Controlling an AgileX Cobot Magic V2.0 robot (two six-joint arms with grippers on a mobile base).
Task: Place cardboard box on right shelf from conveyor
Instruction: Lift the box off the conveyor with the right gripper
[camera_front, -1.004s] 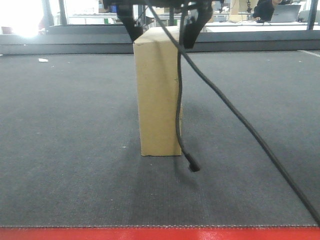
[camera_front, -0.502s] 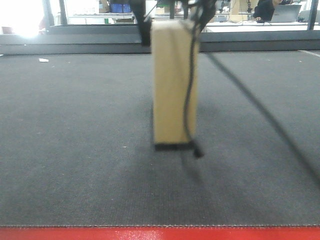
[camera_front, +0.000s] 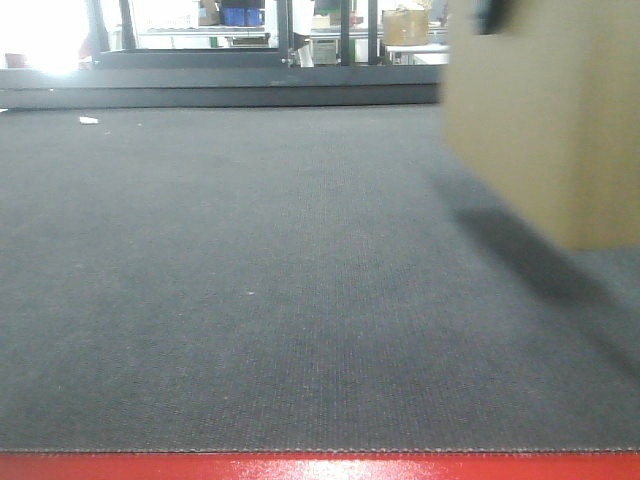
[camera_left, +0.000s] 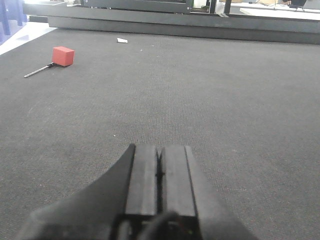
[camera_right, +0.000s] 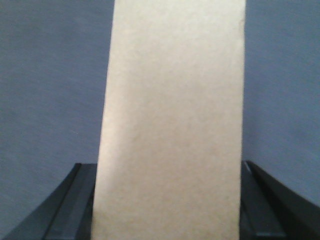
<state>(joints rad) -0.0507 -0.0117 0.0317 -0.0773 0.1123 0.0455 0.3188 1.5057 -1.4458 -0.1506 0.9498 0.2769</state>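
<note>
The plain tan cardboard box (camera_front: 545, 120) hangs blurred at the upper right of the front view, lifted clear of the dark-grey conveyor (camera_front: 250, 280) with its shadow below it. In the right wrist view the cardboard box (camera_right: 172, 120) fills the middle, and my right gripper (camera_right: 167, 167) is shut on it, with a dark finger (camera_right: 80, 200) pressed to each side. My left gripper (camera_left: 160, 150) is shut and empty, low over the conveyor (camera_left: 210, 80). The right shelf is out of view.
A red block (camera_left: 63, 55) with a thin metal rod lies on the belt at the far left. A white scrap (camera_left: 122, 40) lies near the belt's far edge. A red strip (camera_front: 300, 467) runs along the near edge. Racks and another brown box (camera_front: 405, 25) stand behind.
The cardboard box has left the belt's middle, rising and moving to the right and nearer the camera. The dangling black cable is gone from the front view.
</note>
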